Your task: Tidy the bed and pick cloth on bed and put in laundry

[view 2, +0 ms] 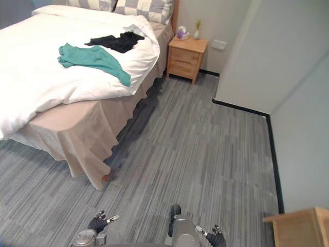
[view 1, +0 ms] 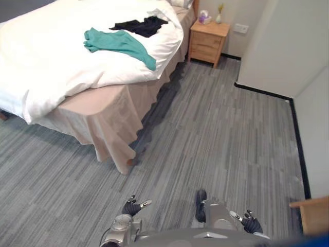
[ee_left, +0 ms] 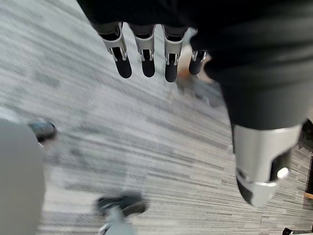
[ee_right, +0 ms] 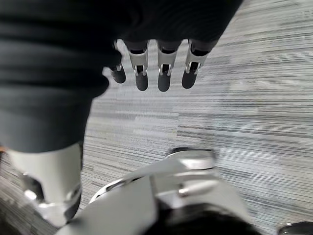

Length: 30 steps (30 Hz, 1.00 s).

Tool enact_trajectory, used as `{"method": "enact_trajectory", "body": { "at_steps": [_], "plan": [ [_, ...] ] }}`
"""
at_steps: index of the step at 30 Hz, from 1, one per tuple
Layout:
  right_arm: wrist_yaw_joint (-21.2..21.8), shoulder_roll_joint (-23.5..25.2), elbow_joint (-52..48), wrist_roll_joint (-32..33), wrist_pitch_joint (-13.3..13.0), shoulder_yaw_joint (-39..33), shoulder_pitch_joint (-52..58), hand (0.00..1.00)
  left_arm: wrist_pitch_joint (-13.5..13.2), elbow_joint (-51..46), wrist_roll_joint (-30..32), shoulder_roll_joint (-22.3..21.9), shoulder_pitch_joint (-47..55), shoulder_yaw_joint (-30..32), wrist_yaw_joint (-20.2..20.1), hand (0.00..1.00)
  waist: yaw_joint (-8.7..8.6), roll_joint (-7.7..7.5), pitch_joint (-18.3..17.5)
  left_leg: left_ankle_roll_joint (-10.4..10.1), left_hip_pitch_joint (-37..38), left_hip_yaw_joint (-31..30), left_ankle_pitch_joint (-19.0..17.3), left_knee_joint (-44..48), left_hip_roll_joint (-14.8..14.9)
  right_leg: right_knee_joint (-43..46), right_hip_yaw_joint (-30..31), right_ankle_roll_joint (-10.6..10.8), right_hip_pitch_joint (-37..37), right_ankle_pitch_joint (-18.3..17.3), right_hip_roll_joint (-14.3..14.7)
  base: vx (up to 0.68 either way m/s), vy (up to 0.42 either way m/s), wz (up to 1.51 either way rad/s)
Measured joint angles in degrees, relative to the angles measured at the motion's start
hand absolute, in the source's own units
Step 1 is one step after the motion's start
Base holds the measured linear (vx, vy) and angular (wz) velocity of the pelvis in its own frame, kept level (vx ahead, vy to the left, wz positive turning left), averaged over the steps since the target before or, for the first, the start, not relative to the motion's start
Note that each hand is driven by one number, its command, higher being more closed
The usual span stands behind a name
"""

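Two cloths lie on the bed [view 1: 77, 105].

Left eye view:
- Teal cloth [view 1: 119, 43]: spread on the white duvet [view 1: 41, 67], toward the bed's right edge, one end reaching nearer along that edge.
- Black cloth [view 1: 141, 25]: on the duvet just beyond the teal cloth, on its far side. I cannot tell if the two touch.
- Beige skirt [view 1: 115, 139]: hangs to the grey striped floor [view 1: 216, 139] at the bed's near corner.
- Nightstand [view 1: 207, 42]: wooden, far right of the bed, with a small vase [view 1: 219, 18] on top.
- White wall [view 1: 267, 46]: right of the nightstand.
- Left hand [view 1: 132, 207] and right hand [view 1: 251, 222]: low at the near edge, over the floor, well apart from the bed and both cloths.

Right eye view:
- Checked pillows [view 2: 139, 7]: at the far end of the bed, beyond the black cloth.
- Socket [view 2: 218, 45]: on the far wall, just right of the nightstand.
- Wooden piece [view 2: 300, 226]: in the near right corner.

Left wrist view:
- Left hand's fingers [ee_left: 145, 54]: straight, side by side, thumb apart, nothing held, with floor past them.

Right wrist view:
- Right hand's fingers [ee_right: 164, 68]: straight and relaxed, thumb apart, nothing held, over the floor.
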Motion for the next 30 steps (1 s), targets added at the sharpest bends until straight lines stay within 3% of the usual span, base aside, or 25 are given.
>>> {"method": "enact_trajectory", "body": {
  "at_steps": [2, 4, 5, 7, 9, 10, 12, 14, 15, 16, 17, 18, 19, 20, 21, 22, 23, 24, 26, 29, 30],
  "plan": [
    [-0.4, -1.9, 0.3, -0.1, 0.1, 0.5, -1.4, 0.0, 0.0, 1.1, -0.1, -1.5, -0.7, 0.3, 0.2, 0.0, 0.37, 2.81, 0.2, 0.2, 0.0, -0.6, -0.7, 4.2, 2.6, 8.7, -0.3, -3.8, -2.7, -6.4, 2.1, 0.5, -0.307, -0.07],
    [-0.6, -2.7, 1.0, -0.8, 0.8, 0.6, -2.5, 0.0, -0.1, 1.4, -0.5, -2.0, -0.6, 0.8, 1.3, 0.0, 0.27, 4.54, 0.2, -1.6, -4.2, -1.3, 0.5, 14.8, 4.7, 9.9, -1.8, -4.7, -1.5, -9.6, 3.4, 0.51, -0.284, 0.07],
    [-0.6, -3.4, 1.6, -2.7, 1.5, 0.8, -2.5, 0.0, -0.7, 1.3, -1.1, -2.5, -0.5, 1.8, 1.9, 0.0, 0.23, 5.34, 0.6, -3.7, -11.2, -2.9, 5.6, 30.5, 6.7, 7.0, -3.1, -5.5, 2.6, -10.8, 4.7, 0.45, -0.205, 0.32],
    [-0.9, -4.0, 1.9, -4.9, 2.0, 1.5, -2.6, 0.0, -2.7, 0.6, -2.1, -3.3, -0.1, 4.1, 2.4, 0.0, 0.57, 5.5, 1.7, -3.8, -19.6, -2.3, 7.1, 49.6, 9.7, 0.9, -4.3, -6.4, 10.6, -11.3, 6.4, 0.45, -0.176, 0.43],
    [-0.7, -4.0, 2.0, -7.1, 2.4, 2.7, -2.4, 0.0, -4.0, -1.1, -2.4, -3.2, 0.4, 5.7, 2.8, 0.0, 1.37, 4.3, 2.2, -2.5, -25.2, 1.4, 5.8, 56.1, 10.2, -4.1, -6.2, -6.0, 17.8, -11.3, 6.1, 0.37, -0.155, 0.37],
    [-0.6, -4.0, 2.1, -8.1, 2.6, 2.9, -2.4, 0.0, -4.4, -1.6, -2.6, -3.2, 0.4, 5.8, 2.9, 0.0, 2.11, 4.07, 2.3, -2.2, -27.0, 3.7, 5.1, 54.7, 9.8, -6.5, -7.0, -6.2, 20.9, -10.9, 5.7, 0.38, -0.126, 0.35],
    [-0.4, -4.1, 1.9, -10.6, 2.7, 3.2, -2.5, 0.0, -5.4, -3.3, -2.8, -3.3, 0.5, 5.9, 2.5, 0.0, 3.79, 3.55, 2.4, -1.9, -30.0, 11.6, 4.1, 39.6, 6.3, -10.7, -9.8, -5.4, 25.9, -10.8, 3.7, 0.12, 0.013, 0.37],
    [-0.4, -4.1, 1.4, -10.8, 2.5, 3.2, -2.6, 0.0, -6.0, -3.3, -3.1, -3.4, 0.4, 6.1, 2.2, 0.0, 3.65, 3.31, 2.5, -0.8, -29.7, 18.1, 7.3, 24.9, 3.5, -12.0, -12.7, -4.0, 27.9, -11.3, 2.4, -0.1, 0.119, 0.65],
    [-0.4, -4.2, 0.7, -11.1, 2.3, 3.2, -2.2, 0.0, -6.2, -3.1, -3.2, -3.7, 0.6, 6.2, 2.2, 0.0, 3.16, 3.82, 2.2, 1.6, -29.8, 23.1, 15.4, 15.0, 1.8, -12.1, -15.4, -2.3, 29.2, -12.4, 2.5, 0.09, 0.207, 1.16],
    [-0.4, -4.1, 0.8, -11.3, 2.1, 3.1, -1.9, 0.0, -6.3, -3.1, -3.6, -3.9, 0.9, 6.3, 2.2, 0.0, 3.37, 3.86, 2.1, 9.2, -29.4, 27.0, 18.4, 10.6, 0.8, -12.1, -17.3, -0.4, 30.5, -13.6, 3.0, 0.24, 0.198, 1.21],
    [-0.4, -3.5, 0.9, -11.3, 2.1, 3.2, -1.9, 0.0, -6.2, -3.1, -4.2, -3.6, 0.8, 6.5, 2.2, 0.0, 3.36, 3.18, 1.6, 9.3, -28.5, 27.0, 18.0, 8.9, -0.6, -12.1, -18.4, 0.0, 31.1, -13.8, 2.5, 0.44, 0.169, 1.08],
    [-0.5, -2.4, 0.9, -11.8, 1.9, 3.8, -2.2, 0.0, -6.0, -3.1, -5.2, -3.0, 1.0, 7.6, 2.2, 0.0, 3.91, 0.66, 0.7, 9.2, -27.8, 26.0, 18.2, 4.7, -3.6, -12.1, -19.5, 1.0, 31.2, -14.3, 1.0, 0.46, 0.11, 0.85],
    [-0.7, -1.5, 0.3, -12.1, 1.7, 4.5, -2.7, 0.0, -5.6, -3.1, -5.5, -2.7, 0.7, 8.6, 2.3, 0.0, 5.19, -0.88, 0.0, 9.2, -27.6, 25.0, 18.2, 2.3, -5.8, -11.6, -20.3, 1.4, 30.9, -14.5, -0.1, 0.44, 0.104, 0.71],
    [-0.9, -1.3, 0.0, -12.8, 1.5, 4.7, -3.0, 0.0, -5.1, -3.0, -5.5, -2.6, 0.5, 8.6, 2.3, 0.0, 5.24, -1.23, 0.0, 9.2, -27.4, 24.2, 18.0, 1.8, -6.5, -10.6, -20.7, 1.7, 30.9, -14.4, -0.6, 0.42, 0.158, 0.72],
    [-1.2, -1.4, 0.0, -13.4, 1.5, 4.9, -3.8, 0.0, -4.2, -2.9, -5.5, -2.3, 0.5, 8.6, 2.6, 0.0, 5.37, -1.29, 0.1, 9.4, -25.8, 22.6, 17.2, 1.1, -7.5, -4.4, -20.5, 3.5, 30.0, -14.8, -2.3, 0.32, 0.172, 0.68],
    [-1.2, -1.9, -0.1, -13.5, 1.5, 4.8, -4.3, 0.0, -3.5, -2.6, -5.4, -2.4, 0.6, 8.4, 3.0, 0.0, 5.46, -0.88, 0.1, 9.4, -23.0, 21.1, 16.3, 0.1, -8.0, 7.4, -19.7, 3.4, 27.3, -14.6, -4.8, 0.27, 0.171, 0.63],
    [-1.3, -2.0, -0.3, -13.5, 1.5, 4.8, -4.4, 0.0, -3.1, -2.4, -5.3, -2.7, 0.6, 8.2, 3.6, 0.0, 5.4, -0.63, 0.2, 9.3, -21.1, 20.0, 15.7, -0.8, -8.2, 14.8, -19.2, 1.9, 25.1, -13.9, -6.4, 0.2, 0.114, 0.66],
    [-1.3, -2.0, -0.7, -13.5, 1.4, 4.4, -4.5, 0.0, -2.6, -1.9, -5.3, -2.3, 0.5, 7.1, 4.0, 0.0, 4.97, -0.54, 0.5, 9.4, -17.8, 17.7, 14.9, -1.7, -8.6, 24.3, -17.8, 0.7, 22.4, -16.5, -8.2, 0.12, 0.101, 0.89],
    [-1.4, -2.0, -1.4, -13.5, 1.3, 4.2, -4.5, 0.0, -2.6, -0.7, -5.7, -1.6, 0.4, 5.3, 4.3, 0.0, 4.07, -0.24, 0.4, 8.9, -14.4, 13.5, 14.2, -2.8, -8.4, 27.7, -17.1, 0.3, 19.3, -19.8, -8.1, 0.01, 0.085, 1.1],
    [-1.9, -1.9, -1.9, -13.3, 1.3, 4.2, -4.0, 0.0, -2.6, -0.6, -7.7, -1.4, 0.0, 4.5, 4.3, 0.0, 2.61, -0.05, 0.5, 8.2, -13.1, 4.5, 14.0, -3.1, -7.0, 18.2, -11.5, -0.4, 14.1, -20.3, -3.5, -0.04, -0.01, 1.51],
    [-2.3, -1.7, -1.8, -12.6, 1.4, 4.2, -3.3, 0.0, -2.6, -0.6, -7.7, -1.2, -0.1, 3.7, 3.8, 0.0, 2.26, -0.24, 0.4, 7.2, -13.2, 0.4, 14.0, -3.1, -7.1, 11.8, -7.1, 0.7, 13.2, -19.4, -1.9, 0.01, -0.083, 2.2]
  ]
}}
